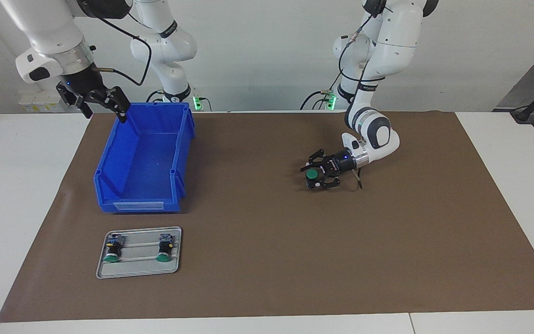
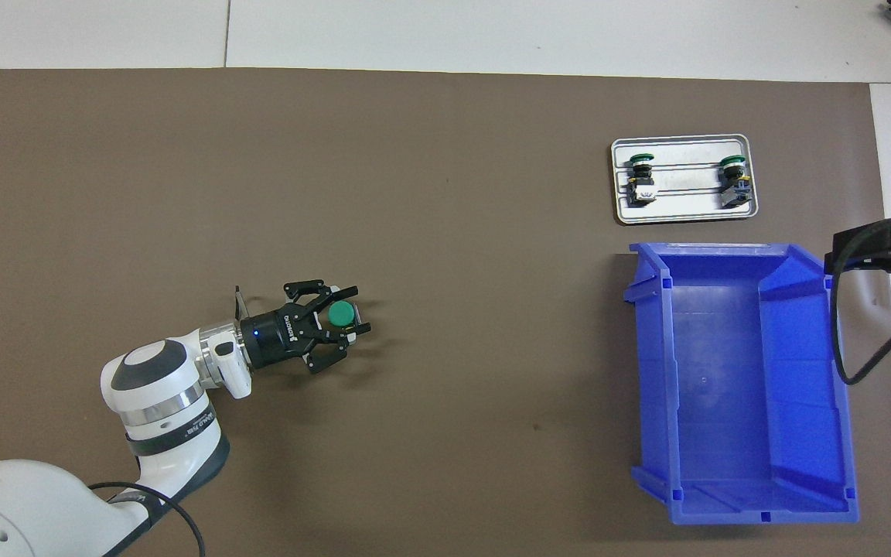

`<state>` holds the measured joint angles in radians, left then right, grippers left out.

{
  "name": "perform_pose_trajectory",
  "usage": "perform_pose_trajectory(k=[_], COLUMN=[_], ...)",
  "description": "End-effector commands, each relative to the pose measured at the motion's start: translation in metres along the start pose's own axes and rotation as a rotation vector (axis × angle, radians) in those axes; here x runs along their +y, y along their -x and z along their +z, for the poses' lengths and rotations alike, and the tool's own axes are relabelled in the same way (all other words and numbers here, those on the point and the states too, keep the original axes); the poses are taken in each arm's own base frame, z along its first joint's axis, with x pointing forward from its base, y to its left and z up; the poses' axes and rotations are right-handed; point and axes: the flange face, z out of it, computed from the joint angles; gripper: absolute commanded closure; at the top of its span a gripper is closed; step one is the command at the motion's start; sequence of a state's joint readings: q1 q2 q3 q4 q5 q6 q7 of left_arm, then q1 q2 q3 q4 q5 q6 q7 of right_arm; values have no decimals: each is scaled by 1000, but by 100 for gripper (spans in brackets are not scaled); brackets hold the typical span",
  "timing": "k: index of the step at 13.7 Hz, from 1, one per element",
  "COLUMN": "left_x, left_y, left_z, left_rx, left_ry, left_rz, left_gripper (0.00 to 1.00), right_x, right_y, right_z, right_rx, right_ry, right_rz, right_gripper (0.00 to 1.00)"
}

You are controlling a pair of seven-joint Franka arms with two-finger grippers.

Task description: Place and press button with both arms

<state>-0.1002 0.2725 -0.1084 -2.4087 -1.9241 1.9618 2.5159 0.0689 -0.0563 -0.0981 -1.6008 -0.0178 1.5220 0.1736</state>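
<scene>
Overall, the task is judged to be about halfway through, with the placing nearly finished and the pressing not yet done. At the right arm's end of the table, the right gripper [image 1: 105,115] is held in the air over the end of the blue bin [image 1: 137,204] away from the robots, its fingers spread wide with nothing between them; this arm is taken to be waiting. No contents can be seen in the bin. Farther from the robots than the bin, a grey tray [image 1: 139,268] is seen with two spare buttons [image 1: 111,250] lying on it, well apart, and neither is being touched. Toward the left arm's end of the brown mat [image 1: 271,255], the button [image 1: 312,173] is seen standing on the mat with its green cap up, and the left gripper [image 1: 314,176] is set low around it. Its fingers stand apart on either side of the cap, so the button is judged to have been put down and let go. What is left, it seems, is for the left gripper to be drawn clear and the cap to be pressed down.
</scene>
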Motion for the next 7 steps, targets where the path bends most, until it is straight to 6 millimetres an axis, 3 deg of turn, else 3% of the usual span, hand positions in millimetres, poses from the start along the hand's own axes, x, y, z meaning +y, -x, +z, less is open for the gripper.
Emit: perform_pose_trajectory(k=[1,7], left_x=[0,-10], left_y=[-9,-48], left_z=[-2,1], left_rx=[4,42], left_ry=[-10,-12], left_rz=[12,-51], left_gripper=[37,37], right_x=[0,0], right_y=[8,8], right_z=[-1,-1], right_rx=[-2,-2], right_ry=[-1,-1], right_rz=[4,4], right_gripper=[0,0])
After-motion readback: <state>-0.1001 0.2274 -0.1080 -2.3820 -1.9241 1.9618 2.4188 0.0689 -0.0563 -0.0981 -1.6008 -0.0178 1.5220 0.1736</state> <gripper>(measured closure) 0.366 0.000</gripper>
